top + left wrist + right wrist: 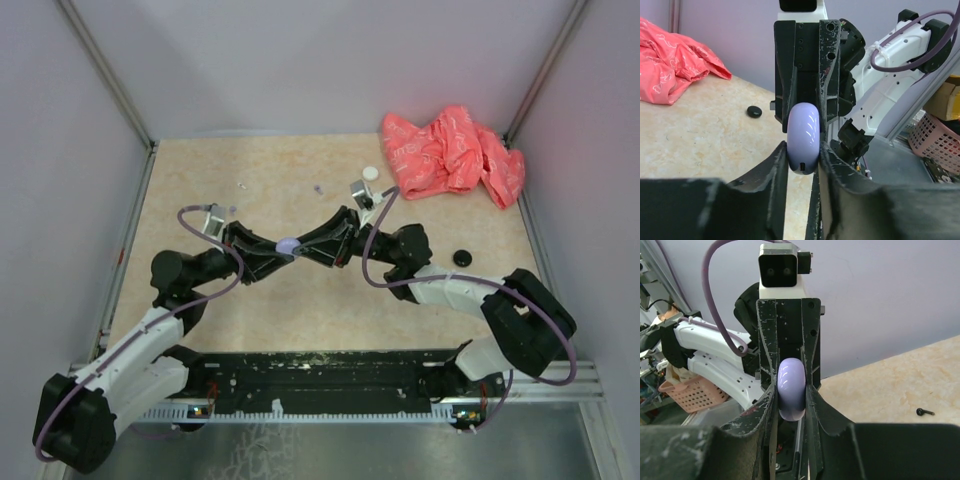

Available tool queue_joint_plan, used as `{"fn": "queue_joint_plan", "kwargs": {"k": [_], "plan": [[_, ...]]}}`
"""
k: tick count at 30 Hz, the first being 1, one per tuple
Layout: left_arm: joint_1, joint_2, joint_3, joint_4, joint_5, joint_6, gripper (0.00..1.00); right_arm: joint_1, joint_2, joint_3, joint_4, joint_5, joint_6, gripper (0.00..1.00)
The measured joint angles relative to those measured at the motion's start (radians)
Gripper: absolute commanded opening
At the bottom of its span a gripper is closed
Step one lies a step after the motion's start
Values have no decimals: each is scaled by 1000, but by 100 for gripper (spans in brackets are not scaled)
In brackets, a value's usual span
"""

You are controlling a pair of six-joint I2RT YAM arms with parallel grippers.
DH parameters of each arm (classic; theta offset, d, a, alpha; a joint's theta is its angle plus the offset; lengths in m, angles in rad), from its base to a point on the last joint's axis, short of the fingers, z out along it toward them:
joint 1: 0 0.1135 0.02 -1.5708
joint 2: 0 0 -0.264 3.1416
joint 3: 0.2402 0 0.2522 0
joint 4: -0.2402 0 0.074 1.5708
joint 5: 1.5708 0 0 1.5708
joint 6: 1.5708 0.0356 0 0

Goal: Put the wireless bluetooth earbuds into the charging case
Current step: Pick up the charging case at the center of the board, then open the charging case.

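Lavender charging case (804,127) up in the air over mid-table, stood on edge, long axis up-down in both wrist views, thin rim toward each camera; left gripper (802,155) and right gripper (791,395) both nearly closed, pinching its flat faces from opposite ends; black earbud (925,412) lies flat on table (300,310), well apart

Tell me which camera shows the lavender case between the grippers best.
The left wrist view: the lavender case sits large and centred, edge-on, with a small dark mark near its lower end. The right wrist view shows it edge-on too, without that mark. The top view shows only a tiny purple spot.
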Motion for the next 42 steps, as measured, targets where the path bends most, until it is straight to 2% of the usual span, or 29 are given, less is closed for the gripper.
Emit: {"fn": "queue_joint_plan", "kwargs": {"k": [3, 5, 12, 17, 20, 27, 36, 38, 41, 42], "plan": [[0, -8, 0, -33, 4, 19, 52, 1, -5, 6, -38, -24, -26, 0], [0, -14, 3, -81, 5, 48, 55, 3, -15, 14, -88, -45, -51, 0], [0, -60, 100, -373, 21, 225, 59, -5, -75, 64, -294, -116, -161, 0], [0, -81, 167, -543, 48, 351, 60, -9, -124, 139, -547, -180, -304, 0], [0, -76, 206, -626, 86, 417, 60, -10, -153, 191, -731, -209, -415, 0], [0, -15, 267, -744, 192, 507, 57, -10, -173, 266, -1006, -224, -581, 0], [0, 32, 285, -814, 258, 550, 38, -10, -173, 291, -1181, -223, -666, 0], [0, 32, 288, -819, 263, 555, 39, -10, -173, 300, -1198, -223, -675, 0], [0, 32, 289, -825, 265, 558, 48, -10, -173, 309, -1204, -221, -684, 0], [0, 33, 289, -827, 266, 558, 49, -10, -173, 309, -1204, -221, -685, 0]]}}
